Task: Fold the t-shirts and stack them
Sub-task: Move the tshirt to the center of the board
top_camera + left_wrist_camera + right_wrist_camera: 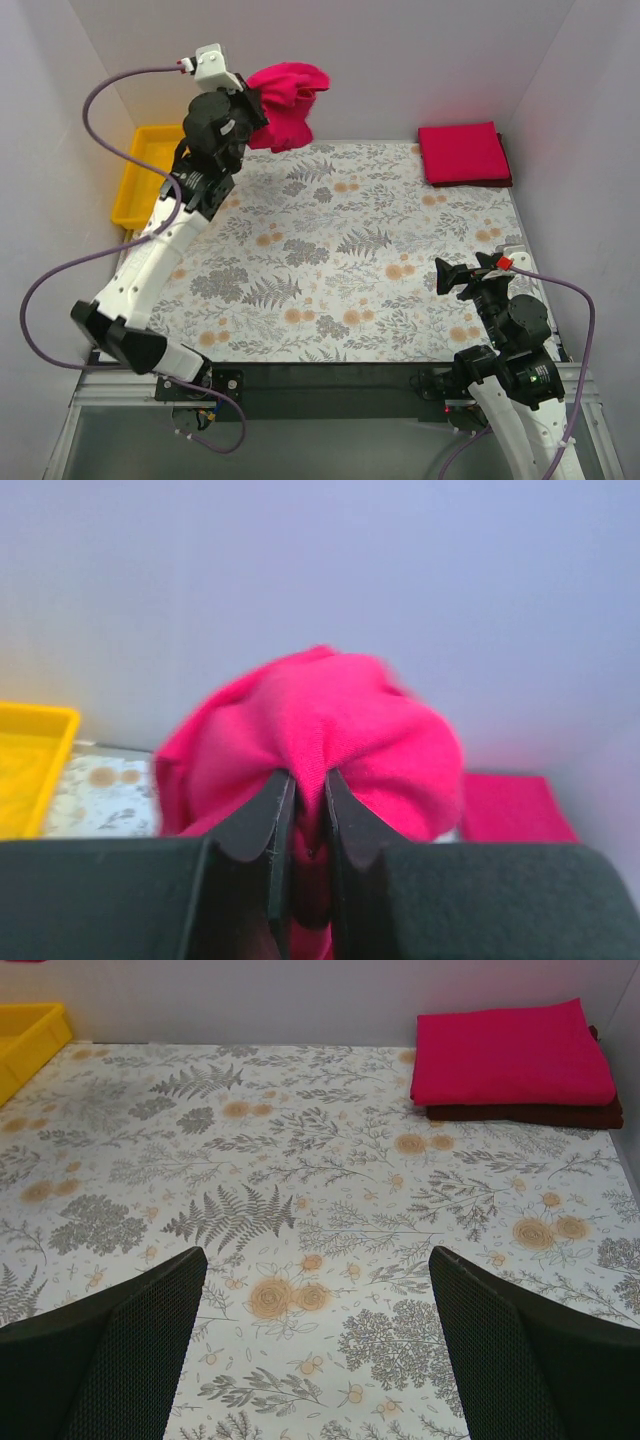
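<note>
A crumpled crimson t-shirt (285,103) hangs bunched in the air at the back left of the table, near the rear wall. My left gripper (255,105) is shut on it; in the left wrist view the cloth (320,740) is pinched between the two nearly touching jaws of the left gripper (307,780) and bulges out above them. A folded stack of t-shirts (463,154) lies at the back right corner, a bright red one on a darker one (520,1115). My right gripper (318,1260) stands open well above the table's near right, nothing between its fingers.
A yellow plastic tray (143,172) sits at the left edge of the table, under and beside the left arm. The floral tablecloth (340,250) covers the table. White walls close in the back and both sides.
</note>
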You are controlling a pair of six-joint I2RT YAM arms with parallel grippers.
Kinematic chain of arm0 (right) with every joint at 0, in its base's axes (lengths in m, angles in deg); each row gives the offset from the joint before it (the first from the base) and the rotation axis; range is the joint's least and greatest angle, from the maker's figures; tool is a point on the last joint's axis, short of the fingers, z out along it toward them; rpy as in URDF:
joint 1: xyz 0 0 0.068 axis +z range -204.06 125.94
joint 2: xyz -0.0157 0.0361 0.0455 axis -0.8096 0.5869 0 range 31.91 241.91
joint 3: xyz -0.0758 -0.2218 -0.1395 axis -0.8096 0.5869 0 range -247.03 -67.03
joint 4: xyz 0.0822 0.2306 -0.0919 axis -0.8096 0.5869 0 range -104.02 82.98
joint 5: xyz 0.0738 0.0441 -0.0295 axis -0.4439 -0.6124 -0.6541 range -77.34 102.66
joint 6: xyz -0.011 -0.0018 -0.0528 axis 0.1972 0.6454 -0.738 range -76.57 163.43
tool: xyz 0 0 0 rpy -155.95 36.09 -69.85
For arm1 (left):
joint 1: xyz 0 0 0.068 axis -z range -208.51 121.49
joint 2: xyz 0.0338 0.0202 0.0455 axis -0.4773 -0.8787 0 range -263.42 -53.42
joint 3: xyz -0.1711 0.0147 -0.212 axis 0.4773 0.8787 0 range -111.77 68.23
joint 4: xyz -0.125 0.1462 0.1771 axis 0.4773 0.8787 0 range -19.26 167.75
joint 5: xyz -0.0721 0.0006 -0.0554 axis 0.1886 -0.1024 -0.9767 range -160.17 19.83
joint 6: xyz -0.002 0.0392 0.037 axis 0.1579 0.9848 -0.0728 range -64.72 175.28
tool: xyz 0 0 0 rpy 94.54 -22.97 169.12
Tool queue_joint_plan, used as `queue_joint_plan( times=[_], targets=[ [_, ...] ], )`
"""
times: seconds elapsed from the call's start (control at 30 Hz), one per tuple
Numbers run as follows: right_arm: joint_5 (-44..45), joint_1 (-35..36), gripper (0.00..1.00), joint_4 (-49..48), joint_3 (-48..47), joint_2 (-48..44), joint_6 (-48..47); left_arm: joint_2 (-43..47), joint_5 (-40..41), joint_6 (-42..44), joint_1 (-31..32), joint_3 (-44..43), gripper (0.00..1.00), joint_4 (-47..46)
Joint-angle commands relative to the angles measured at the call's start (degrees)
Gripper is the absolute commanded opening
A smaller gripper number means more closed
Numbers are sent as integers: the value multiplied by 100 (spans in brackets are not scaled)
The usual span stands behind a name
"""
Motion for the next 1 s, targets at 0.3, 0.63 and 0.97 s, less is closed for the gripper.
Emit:
queue_joint_plan(
  times=[0.3, 0.63, 0.97],
  targets=[
    [-415, 31, 98, 145, -307, 458, 188, 2124, -449, -753, -35, 3866, 77, 396],
    [-1436, 31, 98, 384, -844, 2373, 935, 3021, -2285, -1465, -26, 5624, 79, 958],
    [-2060, 31, 85, -195, -581, 4526, 1384, 2943, -2920, -2292, 746, 6329, 79, 1012]
  ],
)
